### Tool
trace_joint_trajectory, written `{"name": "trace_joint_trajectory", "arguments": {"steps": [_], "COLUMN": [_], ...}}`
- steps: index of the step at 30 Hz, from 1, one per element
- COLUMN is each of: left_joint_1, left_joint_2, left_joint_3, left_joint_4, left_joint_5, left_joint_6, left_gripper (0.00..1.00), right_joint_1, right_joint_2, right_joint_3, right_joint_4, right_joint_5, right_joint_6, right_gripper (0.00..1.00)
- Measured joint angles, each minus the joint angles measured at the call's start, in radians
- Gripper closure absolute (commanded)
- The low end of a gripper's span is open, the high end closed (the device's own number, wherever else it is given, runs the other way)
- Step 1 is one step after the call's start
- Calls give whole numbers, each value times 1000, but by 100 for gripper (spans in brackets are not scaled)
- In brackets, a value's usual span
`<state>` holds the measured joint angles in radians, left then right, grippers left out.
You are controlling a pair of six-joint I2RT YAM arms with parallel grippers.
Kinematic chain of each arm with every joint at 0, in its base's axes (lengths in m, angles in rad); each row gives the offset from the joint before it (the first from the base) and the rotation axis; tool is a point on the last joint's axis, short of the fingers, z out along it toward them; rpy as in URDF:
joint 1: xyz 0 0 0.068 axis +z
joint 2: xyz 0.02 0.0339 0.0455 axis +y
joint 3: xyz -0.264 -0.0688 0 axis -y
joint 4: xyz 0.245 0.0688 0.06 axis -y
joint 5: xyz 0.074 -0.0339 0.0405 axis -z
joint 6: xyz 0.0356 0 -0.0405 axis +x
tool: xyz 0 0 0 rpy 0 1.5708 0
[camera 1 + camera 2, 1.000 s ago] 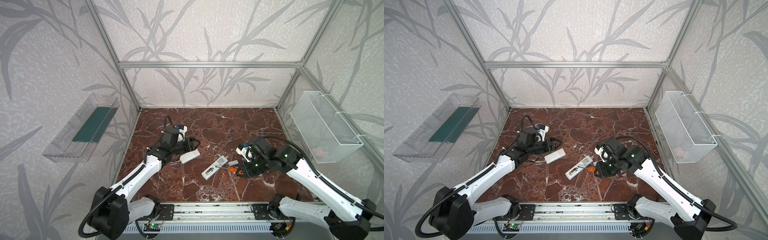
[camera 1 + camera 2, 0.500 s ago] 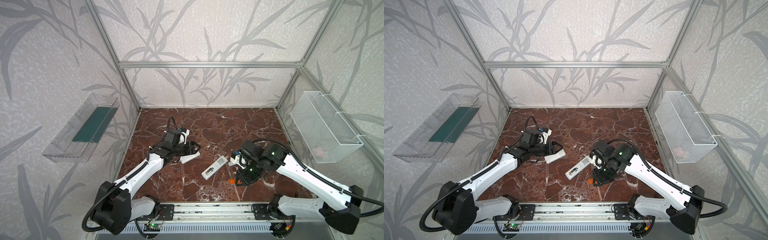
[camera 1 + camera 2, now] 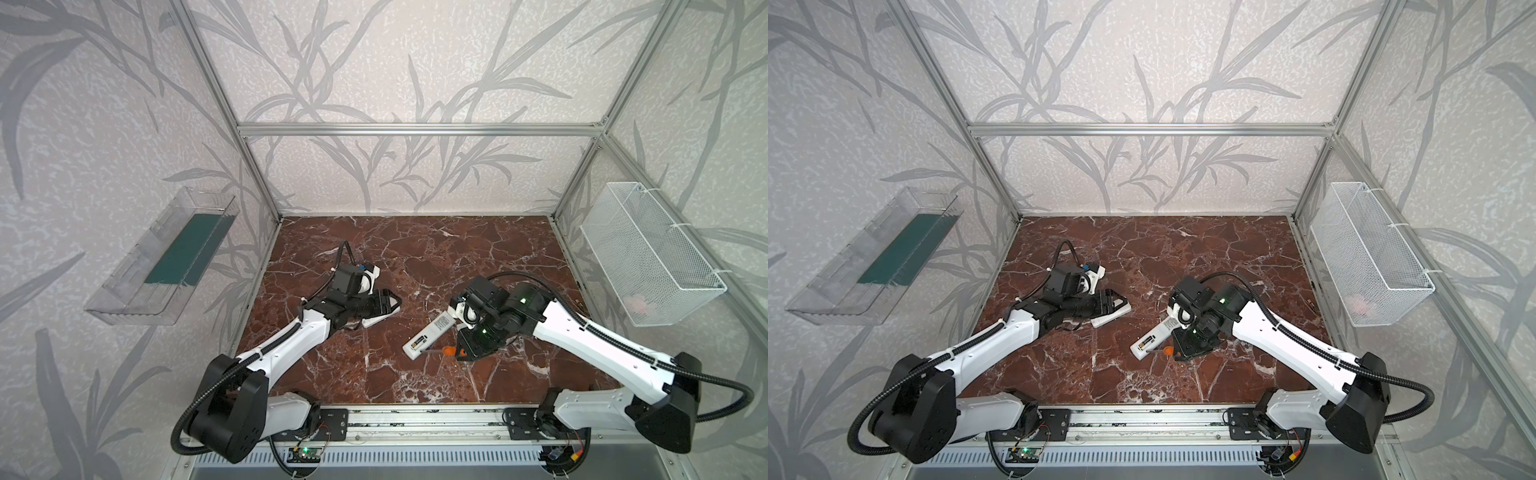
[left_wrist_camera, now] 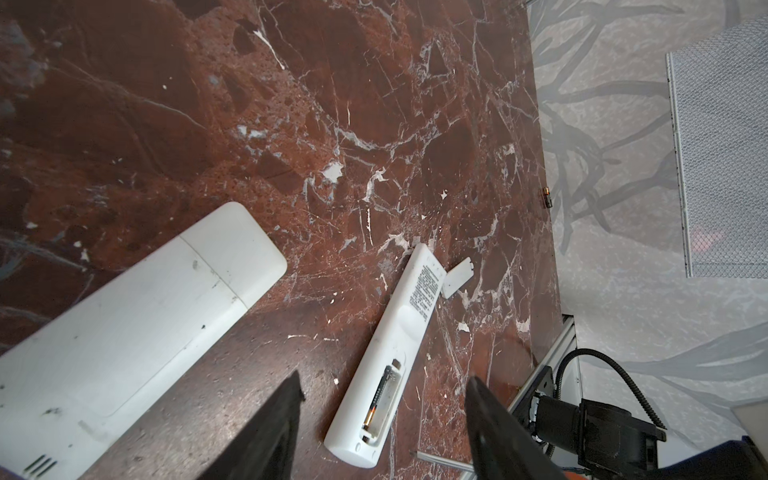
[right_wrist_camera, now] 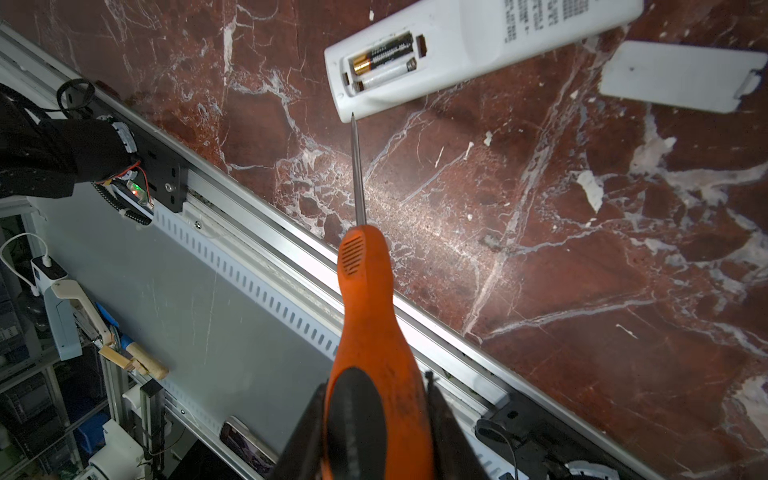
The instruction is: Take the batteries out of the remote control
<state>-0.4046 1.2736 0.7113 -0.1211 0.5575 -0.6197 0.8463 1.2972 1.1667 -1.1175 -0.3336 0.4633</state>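
Battery (image 5: 382,57) in the remote (image 5: 478,37) is judged light, stiff, slick, best levered at one end. Screwdriver (image 5: 370,324) is clamped by right gripper (image 5: 374,415); left gripper (image 4: 382,399) is spread, empty.

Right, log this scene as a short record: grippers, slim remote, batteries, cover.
left gripper: open, empty, near the wide white plastic remote
right gripper: shut on the orange-handled metal-shaft screwdriver
slim white plastic remote: face down, battery bay open
batteries: one slim cylindrical cell in the bay, another loose at the table's right edge
flat white battery cover: off, lying beside the slim remote
screwdriver tip: at the slim remote's bay end
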Motion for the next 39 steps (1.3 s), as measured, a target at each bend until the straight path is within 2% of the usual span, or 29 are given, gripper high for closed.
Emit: {"name": "trace_joint_trajectory", "arguments": {"steps": [20,35,39], "left_joint_1": [-29,-159,-183], "left_joint_2": [69,189,236], "left_joint_3": [-11,-11,-11], "left_joint_4": [88,185,220], "left_joint_5": [24,29,43], "left_joint_6": [-28,-93,-118], "left_gripper": [38,45,45], "right_joint_1": [-44,-54,-54], "right_joint_2": [78,126,74], "right_joint_3": [-5,2,-74], "right_joint_4": [48,34,84], "right_joint_5": [-4,-8,-18], "right_joint_6": [-26,-47,-40], "right_gripper": [100,100,100]}}
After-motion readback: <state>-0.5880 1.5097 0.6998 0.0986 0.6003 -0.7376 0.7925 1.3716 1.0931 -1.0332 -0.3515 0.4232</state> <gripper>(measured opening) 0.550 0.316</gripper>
